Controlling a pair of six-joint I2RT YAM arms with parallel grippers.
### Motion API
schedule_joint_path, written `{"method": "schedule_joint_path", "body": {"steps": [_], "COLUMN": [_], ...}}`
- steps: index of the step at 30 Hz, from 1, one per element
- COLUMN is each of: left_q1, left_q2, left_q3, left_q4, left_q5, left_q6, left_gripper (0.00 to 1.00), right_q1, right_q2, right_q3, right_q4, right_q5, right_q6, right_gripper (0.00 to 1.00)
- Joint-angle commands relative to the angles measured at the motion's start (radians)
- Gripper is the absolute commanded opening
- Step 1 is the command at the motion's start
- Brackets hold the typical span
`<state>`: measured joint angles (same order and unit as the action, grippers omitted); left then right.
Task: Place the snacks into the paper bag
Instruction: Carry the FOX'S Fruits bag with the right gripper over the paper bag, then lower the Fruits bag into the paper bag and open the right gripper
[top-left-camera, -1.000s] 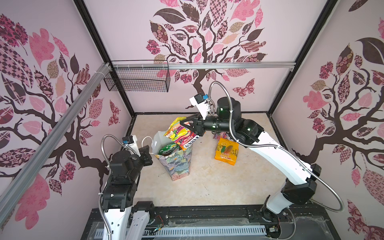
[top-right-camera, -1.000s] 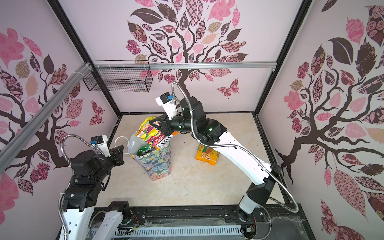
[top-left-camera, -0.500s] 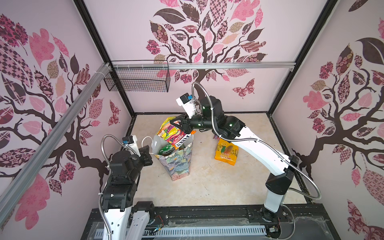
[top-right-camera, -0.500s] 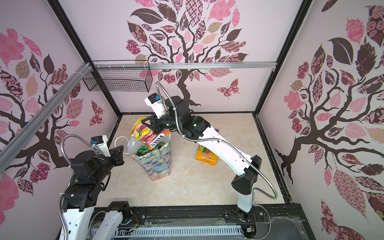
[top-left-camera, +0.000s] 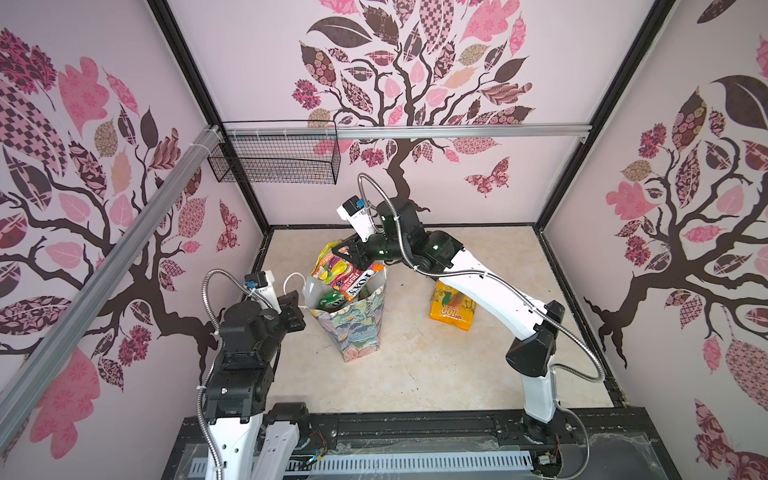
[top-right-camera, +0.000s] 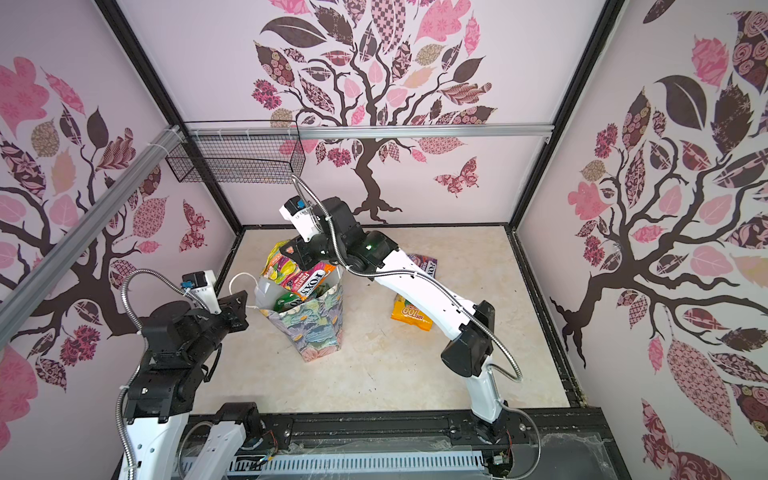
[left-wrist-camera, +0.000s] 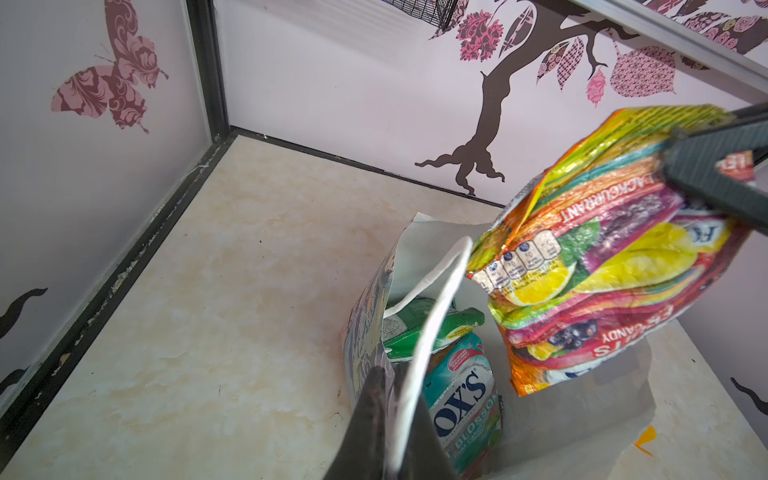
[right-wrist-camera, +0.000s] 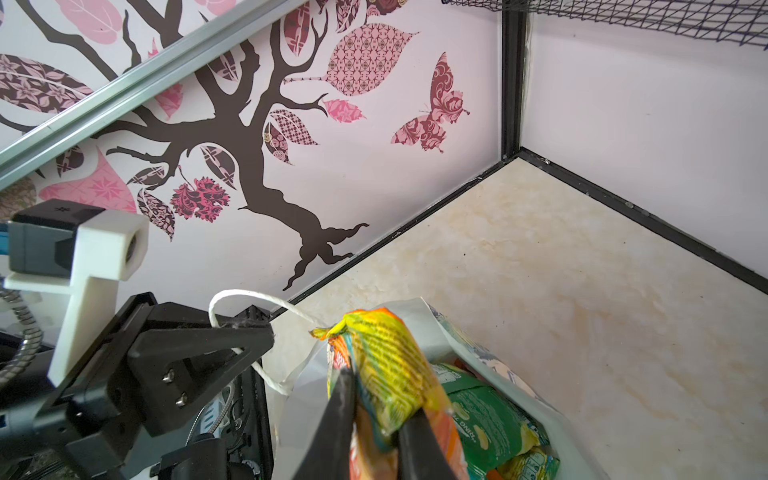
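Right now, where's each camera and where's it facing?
Top view: high at front, looking down at floral paper bag; left arm and right arm show.
Top view: beside it, same aim at bag, same arms.
Left wrist: on left arm, faces bag mouth; left gripper shut on white cord handle.
Right wrist: above bag, faces left arm; right gripper shut on multicoloured glossy pouch.
Shared: both wrist views show that pouch.

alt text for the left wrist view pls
The right claw holds a multicoloured fruit candy pouch over the open paper bag. A green pouch and a teal FOX'S pouch lie inside, and the left claw pinches the bag's near edge by its white cord handle.
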<state>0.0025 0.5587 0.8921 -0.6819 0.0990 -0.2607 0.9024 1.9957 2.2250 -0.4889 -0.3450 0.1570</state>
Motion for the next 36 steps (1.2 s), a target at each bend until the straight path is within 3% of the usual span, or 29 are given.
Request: {"method": "schedule_joint_path", "body": {"steps": [1,21,28,36], "left_q1": [0.005,0.007,0.007,0.006], "left_q2": [-0.008,-0.003,0.000,-0.001], "left_q3": [-0.011,-0.009,-0.005,-0.005], "left_q4": [0.016,0.016,0.014,0.014], "left_q5": [0.007,0.007,0.005,0.005], "left_q6": [0.009,0.013,0.015,0.015], "left_gripper": [0.11,0.11,0.11,0.11], "right_q1": [0.007,0.008,0.008,0.009], "right_q2": [0.018,0.179,0.221,0.222], "right_q3": [0.044,0.234,0.266,0.269], "right_q4": [-0.011,-0.260,-0.270,-0.263], "right_q5": [-0.043,-0.130,-0.125,-0.090], "right_q6": [-0.008,-0.031,-0.008,-0.003], "right_gripper": [0.00,0.00,0.00,0.14]}}
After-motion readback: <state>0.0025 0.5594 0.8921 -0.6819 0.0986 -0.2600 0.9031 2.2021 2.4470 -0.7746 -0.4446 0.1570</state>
